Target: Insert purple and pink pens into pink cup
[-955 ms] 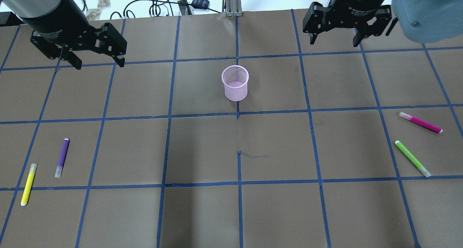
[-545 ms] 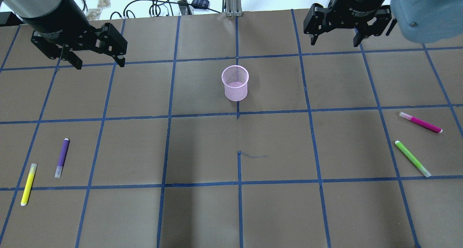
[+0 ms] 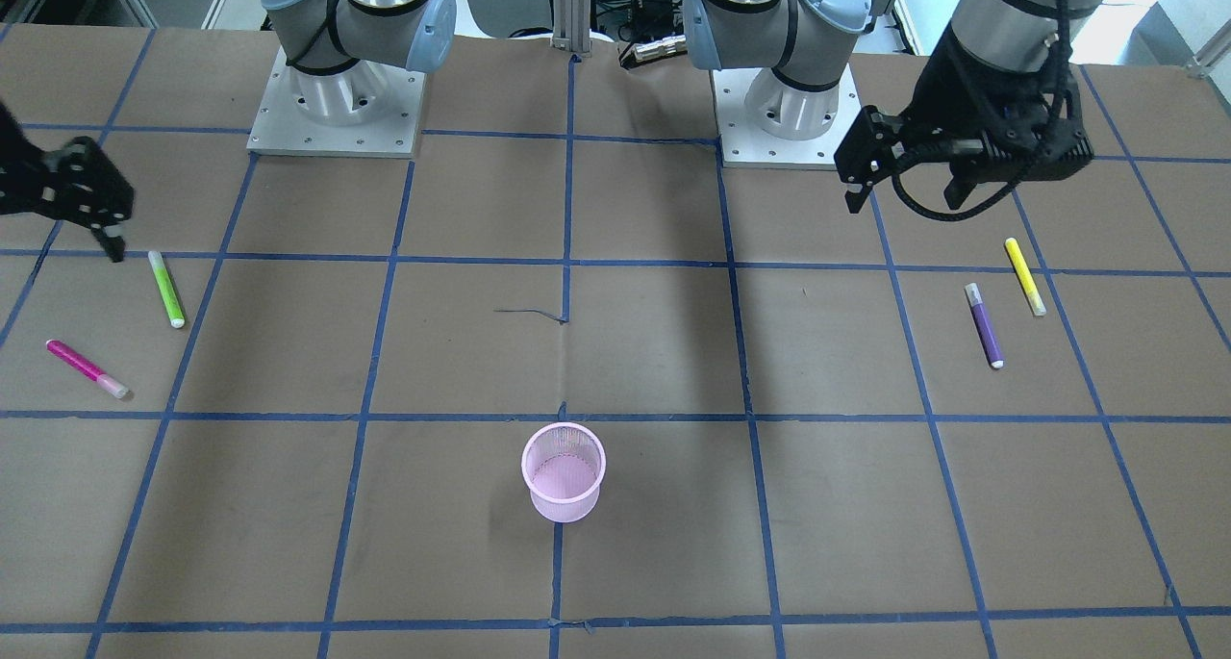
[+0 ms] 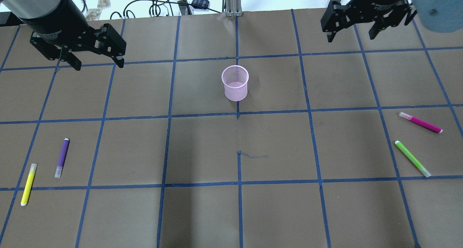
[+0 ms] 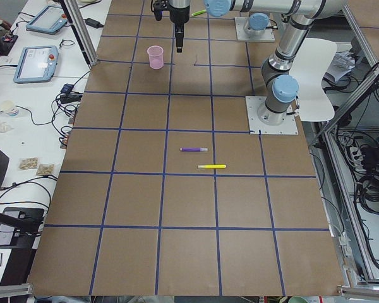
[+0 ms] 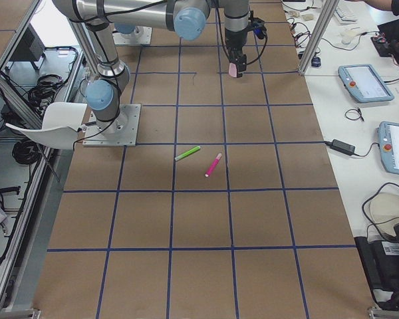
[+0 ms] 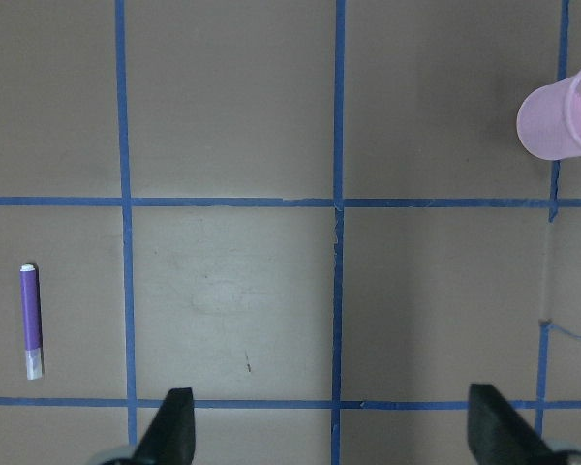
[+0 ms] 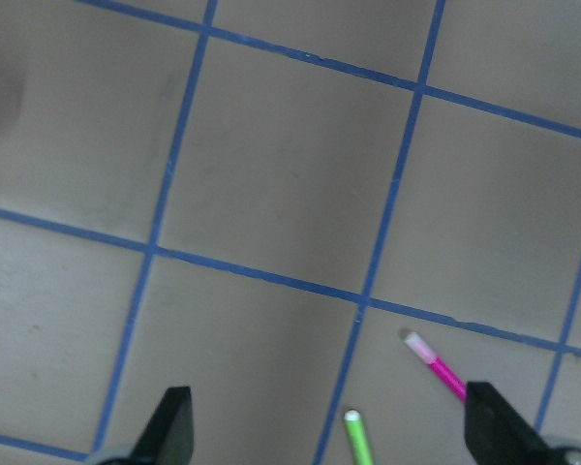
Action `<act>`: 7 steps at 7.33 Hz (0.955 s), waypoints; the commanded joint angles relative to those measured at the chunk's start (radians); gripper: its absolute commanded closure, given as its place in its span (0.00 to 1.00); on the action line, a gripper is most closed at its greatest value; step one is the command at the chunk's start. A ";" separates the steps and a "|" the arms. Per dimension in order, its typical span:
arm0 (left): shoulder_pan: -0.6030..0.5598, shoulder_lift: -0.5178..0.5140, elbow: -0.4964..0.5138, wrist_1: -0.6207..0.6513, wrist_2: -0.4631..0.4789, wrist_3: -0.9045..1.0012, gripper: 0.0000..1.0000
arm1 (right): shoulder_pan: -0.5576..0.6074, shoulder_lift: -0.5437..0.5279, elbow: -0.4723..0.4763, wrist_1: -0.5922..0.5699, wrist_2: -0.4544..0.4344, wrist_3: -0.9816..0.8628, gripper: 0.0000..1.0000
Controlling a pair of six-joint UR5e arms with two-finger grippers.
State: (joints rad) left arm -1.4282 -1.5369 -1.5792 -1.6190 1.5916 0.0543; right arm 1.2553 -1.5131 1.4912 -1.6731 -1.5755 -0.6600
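The pink mesh cup stands upright near the table's middle, empty as far as I can see; it also shows in the left wrist view. The purple pen lies flat at the near left, and shows in the left wrist view. The pink pen lies flat at the right, and shows in the right wrist view. My left gripper is open and empty, high over the far left. My right gripper is open and empty, high over the far right.
A yellow pen lies beside the purple pen. A green pen lies beside the pink pen. Cables lie beyond the table's far edge. The two arm bases stand at the robot's side of the table.
My right gripper has moved to the right and farther from the cup, still open. My left gripper has barely moved. The pens and cup have not moved.
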 commanded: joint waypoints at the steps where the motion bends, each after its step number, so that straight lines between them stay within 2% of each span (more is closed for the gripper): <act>1: 0.192 -0.029 -0.111 0.045 0.004 0.104 0.00 | -0.236 0.031 0.007 -0.014 0.015 -0.574 0.00; 3: 0.290 -0.125 -0.110 0.099 0.031 0.188 0.00 | -0.389 0.172 0.012 -0.061 0.104 -0.900 0.00; 5: 0.362 -0.217 -0.119 0.122 0.077 0.320 0.00 | -0.549 0.253 0.053 -0.079 0.291 -1.137 0.00; 6: 0.395 -0.262 -0.124 0.175 0.077 0.393 0.00 | -0.598 0.302 0.105 -0.086 0.407 -1.299 0.00; 7: 0.422 -0.306 -0.125 0.226 0.079 0.439 0.00 | -0.632 0.364 0.144 -0.088 0.483 -1.408 0.01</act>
State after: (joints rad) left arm -1.0433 -1.7879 -1.7004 -1.4509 1.6669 0.4219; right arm 0.6790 -1.2180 1.5856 -1.7556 -1.2038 -1.9115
